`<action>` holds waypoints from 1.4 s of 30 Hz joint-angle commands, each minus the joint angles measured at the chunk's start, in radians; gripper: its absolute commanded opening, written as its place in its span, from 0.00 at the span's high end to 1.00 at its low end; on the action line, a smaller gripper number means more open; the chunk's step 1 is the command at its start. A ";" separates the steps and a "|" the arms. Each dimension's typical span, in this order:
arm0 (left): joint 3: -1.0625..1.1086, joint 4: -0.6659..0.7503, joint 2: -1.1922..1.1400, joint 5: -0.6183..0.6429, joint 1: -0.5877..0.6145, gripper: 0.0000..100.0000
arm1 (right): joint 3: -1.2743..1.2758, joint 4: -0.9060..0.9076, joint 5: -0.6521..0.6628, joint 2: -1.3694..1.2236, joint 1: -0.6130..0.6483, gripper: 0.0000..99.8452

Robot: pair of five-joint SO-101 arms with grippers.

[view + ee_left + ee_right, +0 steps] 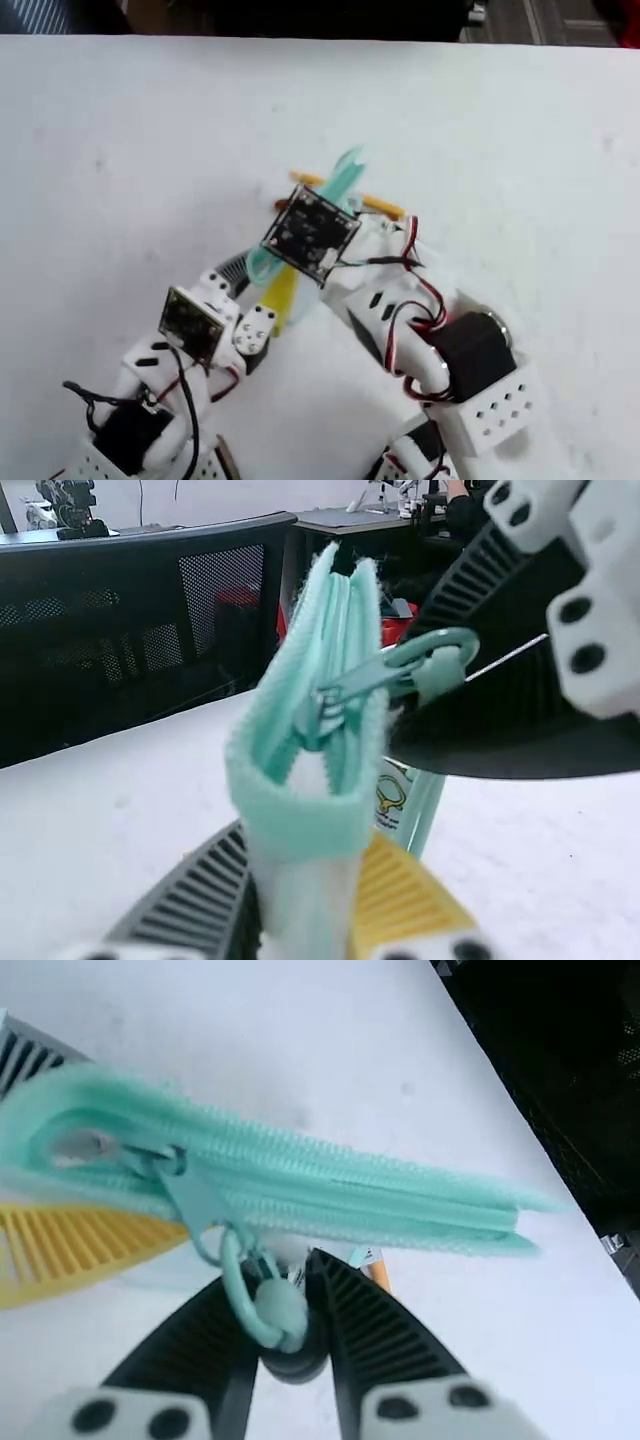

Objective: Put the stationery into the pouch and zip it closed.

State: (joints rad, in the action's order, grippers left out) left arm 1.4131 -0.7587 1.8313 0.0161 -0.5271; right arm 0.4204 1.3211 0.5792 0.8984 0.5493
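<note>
The pouch (330,1185) was a mint-green fabric thing, long and narrow, with fuzzy woven edges and a zip running along its top. It sat around the middle of the table (120,150), angled from near-left to far-right and standing on edge. I couldn't tell if its bottom touched the table.

The slider (165,1160) was close to the near-left end of the zip. A small gap showed past it at that end, with something pale inside. No idea what that was, and the pouch's contents weren't visible.

The zipper pull (275,1315) was the same mint colour: a flat tab, then a thin loop ending in a rounded bead. The right gripper (272,1285) had its black ribbed jaws clamped together on that bead.

The left gripper (305,850) had the pouch's near-left end pinched between its jaws. One jaw was yellow ribbed plastic and the other dark grey with the same ridges, pressed against opposite faces of the fabric.

An orange-yellow pencil (385,207) lay flat on the table out past the far end of the pouch, crossing under it, so it was outside the pouch.

The table was plain white with a slightly mottled surface.
</note>
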 commanded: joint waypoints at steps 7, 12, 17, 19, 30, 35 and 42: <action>-0.104 -0.083 -0.008 -0.032 0.053 0.98 | 0.043 -0.013 -0.072 0.005 -0.005 0.86; -0.098 -0.080 -0.008 -0.035 0.061 0.98 | 0.063 -0.002 -0.124 0.111 0.019 0.85; -0.098 -0.081 -0.008 -0.037 0.059 0.98 | 0.064 0.010 -0.126 0.209 0.107 0.85; -0.098 -0.083 -0.008 -0.037 0.059 0.98 | 0.078 0.005 -0.127 0.214 0.124 0.85; -0.097 -0.084 -0.008 -0.035 0.061 0.95 | 0.164 -0.051 -0.124 0.228 0.122 0.88; -0.098 -0.118 -0.008 0.095 0.061 0.77 | 0.120 -0.047 -0.126 0.286 0.122 0.97; -0.098 -0.120 -0.008 0.133 0.053 0.77 | 0.100 -0.018 -0.126 0.297 0.151 0.98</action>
State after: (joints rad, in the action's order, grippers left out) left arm 1.3548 -0.8753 1.8205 0.1358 -0.4764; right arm 0.5677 1.2889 0.4611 1.1838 0.6690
